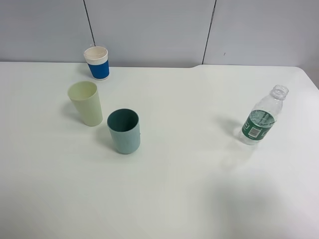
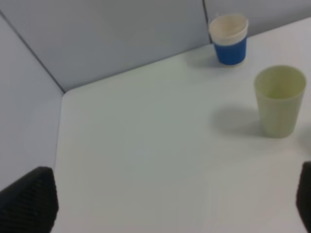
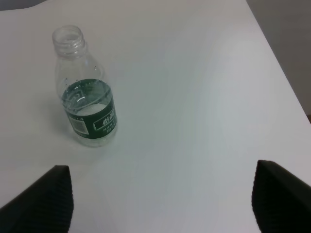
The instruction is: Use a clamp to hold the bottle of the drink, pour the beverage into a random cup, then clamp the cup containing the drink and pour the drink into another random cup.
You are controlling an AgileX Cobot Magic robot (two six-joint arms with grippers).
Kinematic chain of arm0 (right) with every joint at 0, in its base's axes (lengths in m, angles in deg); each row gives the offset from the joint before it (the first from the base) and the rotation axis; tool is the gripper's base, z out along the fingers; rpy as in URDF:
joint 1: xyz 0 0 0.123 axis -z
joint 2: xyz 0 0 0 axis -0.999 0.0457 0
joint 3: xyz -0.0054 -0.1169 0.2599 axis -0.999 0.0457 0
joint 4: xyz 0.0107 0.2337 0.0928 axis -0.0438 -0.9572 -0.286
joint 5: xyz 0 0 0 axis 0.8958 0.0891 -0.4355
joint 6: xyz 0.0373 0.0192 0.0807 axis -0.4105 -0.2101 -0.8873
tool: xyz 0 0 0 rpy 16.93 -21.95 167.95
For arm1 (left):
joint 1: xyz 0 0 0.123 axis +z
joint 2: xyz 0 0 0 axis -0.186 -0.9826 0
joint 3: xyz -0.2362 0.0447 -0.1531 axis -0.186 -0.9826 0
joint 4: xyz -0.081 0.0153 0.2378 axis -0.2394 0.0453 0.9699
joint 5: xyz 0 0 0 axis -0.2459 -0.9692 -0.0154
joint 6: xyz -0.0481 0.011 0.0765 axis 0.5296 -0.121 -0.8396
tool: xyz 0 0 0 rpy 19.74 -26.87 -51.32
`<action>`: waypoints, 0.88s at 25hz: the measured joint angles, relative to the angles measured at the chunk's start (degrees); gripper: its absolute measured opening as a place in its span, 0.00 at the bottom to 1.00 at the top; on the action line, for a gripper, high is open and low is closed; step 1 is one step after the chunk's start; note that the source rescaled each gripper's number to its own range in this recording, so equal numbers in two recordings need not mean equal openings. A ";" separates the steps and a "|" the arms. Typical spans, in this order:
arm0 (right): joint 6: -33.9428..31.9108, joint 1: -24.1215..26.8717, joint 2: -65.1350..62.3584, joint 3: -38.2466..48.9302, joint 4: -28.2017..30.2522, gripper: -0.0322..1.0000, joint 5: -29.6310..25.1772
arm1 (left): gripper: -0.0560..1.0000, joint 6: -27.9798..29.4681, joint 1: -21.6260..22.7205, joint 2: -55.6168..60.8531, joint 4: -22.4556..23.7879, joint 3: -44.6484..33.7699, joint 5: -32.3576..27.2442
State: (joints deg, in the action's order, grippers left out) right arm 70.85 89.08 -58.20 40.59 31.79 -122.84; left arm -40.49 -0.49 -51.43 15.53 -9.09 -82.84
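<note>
Here, closest to the robot, the two grippers hang well above the table's near edge and neither holds anything. The left gripper has its dark fingertips spread wide, at opposite edges of the left wrist view. The right gripper also stands parted, its two black fingertips well apart with bare table between them.

Just beyond the right gripper stands the bottle, upright and uncapped on the right side of the white table. The beverage, clear like water, fills only the lower part, up to about the green label. With no cap on, a sideways bump from a fingertip would likely tip the bottle and spill it; a hard squeeze on the thin plastic might push liquid up and out.

On the left, well apart from the bottle, the teal cup stands upright; its dark inside shows no liquid that can be made out. Just behind it is the pale yellow-green tumbler, upright and apparently empty. These two stand close together, so a wide swing could knock one while reaching the other. Farthest back, near the grey wall, stands a blue-and-white paper cup.
</note>
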 joint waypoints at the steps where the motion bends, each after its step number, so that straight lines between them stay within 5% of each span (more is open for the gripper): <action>1: 0.00 0.00 0.00 0.00 0.00 0.46 0.00 | 0.99 0.11 0.39 0.95 -0.01 0.00 -0.76; 10: 0.00 0.00 0.00 0.00 0.00 0.46 0.00 | 0.99 9.17 0.87 9.73 0.95 -1.54 -5.03; 22: 0.00 0.00 0.00 0.00 0.00 0.46 0.00 | 0.99 13.20 0.92 11.52 1.30 -9.55 -5.43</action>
State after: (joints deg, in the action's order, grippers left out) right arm 70.85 89.08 -58.20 40.59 31.79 -122.84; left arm -27.29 0.43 -39.91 16.84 -18.64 -88.27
